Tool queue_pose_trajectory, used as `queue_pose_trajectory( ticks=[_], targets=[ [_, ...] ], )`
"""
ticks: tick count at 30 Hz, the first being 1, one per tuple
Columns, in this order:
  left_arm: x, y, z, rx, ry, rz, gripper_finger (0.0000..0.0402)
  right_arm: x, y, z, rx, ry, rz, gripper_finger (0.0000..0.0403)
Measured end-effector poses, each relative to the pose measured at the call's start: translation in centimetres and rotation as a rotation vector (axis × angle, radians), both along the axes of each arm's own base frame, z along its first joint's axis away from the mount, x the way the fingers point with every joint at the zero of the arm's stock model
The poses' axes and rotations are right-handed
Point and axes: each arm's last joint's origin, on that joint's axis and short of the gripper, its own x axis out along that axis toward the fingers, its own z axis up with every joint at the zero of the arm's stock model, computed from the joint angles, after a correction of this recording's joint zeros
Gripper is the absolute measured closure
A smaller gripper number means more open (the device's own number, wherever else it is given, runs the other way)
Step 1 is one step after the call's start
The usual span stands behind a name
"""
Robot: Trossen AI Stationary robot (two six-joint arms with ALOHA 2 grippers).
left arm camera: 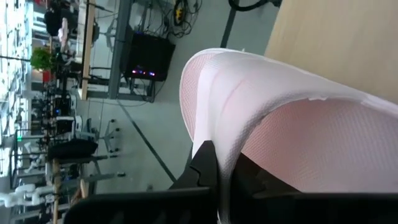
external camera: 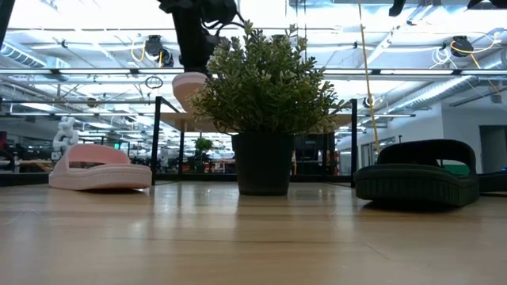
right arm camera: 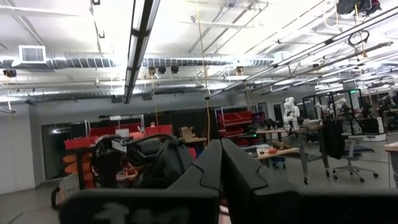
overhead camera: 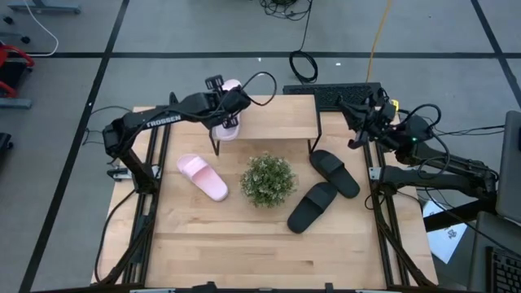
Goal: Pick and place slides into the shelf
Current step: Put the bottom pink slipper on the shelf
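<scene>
Left gripper (overhead camera: 229,111) clenches pink textured slide (overhead camera: 231,122) over plank shelf (overhead camera: 277,118); right gripper (overhead camera: 356,122) clenched.

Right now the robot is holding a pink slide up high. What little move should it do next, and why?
Probably carry it a bit further over the shelf and lower it. The left gripper is shut on a pink slide, which hangs at the shelf's left end, not yet resting on the plank.
</scene>
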Motion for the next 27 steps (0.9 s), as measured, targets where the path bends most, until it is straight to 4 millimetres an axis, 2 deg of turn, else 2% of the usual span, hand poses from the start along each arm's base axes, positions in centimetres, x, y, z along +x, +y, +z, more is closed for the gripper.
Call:
queue_pose_trajectory(
  ticks=[11,27],
  targets=[
    [1.1,-0.2,-2.0,0.012,0.122,0.005,0.0401,-0.1,0.0,0.2,0.013,-0.03,0.013,0.0403],
    [1.1,-0.2,-2.3,-0.01,0.133,-0.007,0.0401,-0.1,0.0,0.2,0.013,-0.029,0.015,0.0403]
  ],
)
